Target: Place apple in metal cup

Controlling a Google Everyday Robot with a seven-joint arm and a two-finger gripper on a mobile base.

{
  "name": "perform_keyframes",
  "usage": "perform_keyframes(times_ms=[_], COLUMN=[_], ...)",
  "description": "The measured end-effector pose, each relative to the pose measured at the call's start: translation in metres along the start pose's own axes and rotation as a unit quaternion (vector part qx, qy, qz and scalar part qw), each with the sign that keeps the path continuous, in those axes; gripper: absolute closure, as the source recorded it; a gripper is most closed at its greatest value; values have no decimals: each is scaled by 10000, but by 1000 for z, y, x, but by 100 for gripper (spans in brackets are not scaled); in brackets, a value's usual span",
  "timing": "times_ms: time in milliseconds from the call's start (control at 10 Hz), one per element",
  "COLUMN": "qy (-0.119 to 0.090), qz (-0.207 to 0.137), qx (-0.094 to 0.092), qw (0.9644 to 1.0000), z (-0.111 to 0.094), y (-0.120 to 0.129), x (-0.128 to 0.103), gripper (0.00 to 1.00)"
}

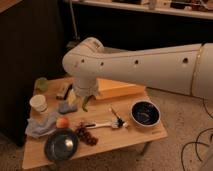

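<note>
The apple (62, 122) lies on the table (131, 139) towards its front left, touching the edge of a crumpled blue-grey cloth (41, 126) and just behind a dark blue bowl (61, 145). A bunch of grapes (86, 135) sits just to its right. The metal cup (63, 90) is well behind the apple, near the table's back left, with a pale green cup (41, 84) further left and a white cup (38, 103) in front of that. The gripper (84, 103) hangs below the bulky white arm (135, 67), above the table between the metal cup and a flat yellow box (118, 90); it is behind and to the right of the apple and apart from it. Its fingers are spread wide and nothing shows between them. A pale utensil (106, 123) lies near the table's middle, and a second dark bowl (145, 113) stands at the right. The table is small, of light wood. It stands on a speckled floor (180, 107), with a dark cabinet (25, 45) at the left, a dark wall behind, and cables (196, 146) trailing at the right.
</note>
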Motion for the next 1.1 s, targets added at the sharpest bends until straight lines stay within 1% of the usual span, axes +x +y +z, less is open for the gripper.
perform_keyframes(times_ms=[500,600,700,800,900,1000,1100], qy=[12,31,28,14,-1,-52,-150], qz=[6,53,102,260,333,476,622], qx=[3,-21,-46,-134,-169,-247,-391], qw=[10000,10000,9999,9996,9993,9985,9972], z=[1,2,1,0,-1,-2,-1], y=[-1,-5,-14,-31,-39,-55,-72], x=[0,2,5,15,19,28,35], gripper=[20,20,20,20,20,20,20])
